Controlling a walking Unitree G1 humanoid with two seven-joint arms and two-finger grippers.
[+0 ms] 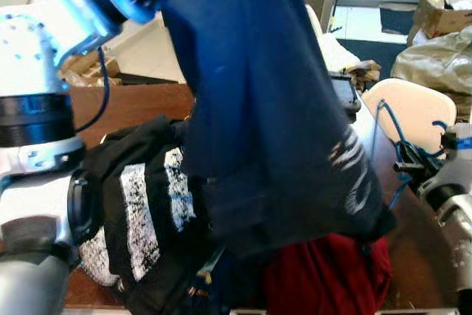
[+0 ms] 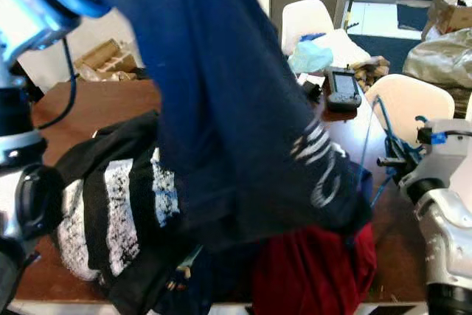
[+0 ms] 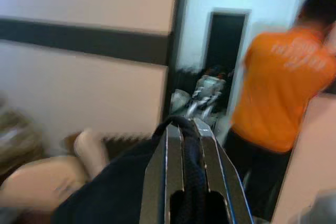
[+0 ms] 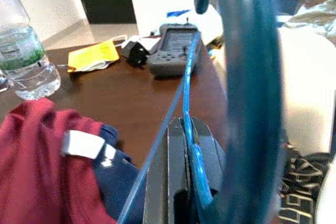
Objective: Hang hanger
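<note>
The navy shirt (image 1: pixel 265 108) is pinched by the closed left claw (image 3: pixel 184 135), the blue hanger (image 4: pixel 247 77) clamped in the right claw (image 4: pixel 184 129) (snagging on the tabletop (image 2: pixel 96 105) pile is likely).

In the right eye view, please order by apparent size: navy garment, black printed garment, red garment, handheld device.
1. navy garment, raised near the camera by the left gripper, so nearness inflates it
2. black printed garment
3. red garment
4. handheld device
</note>
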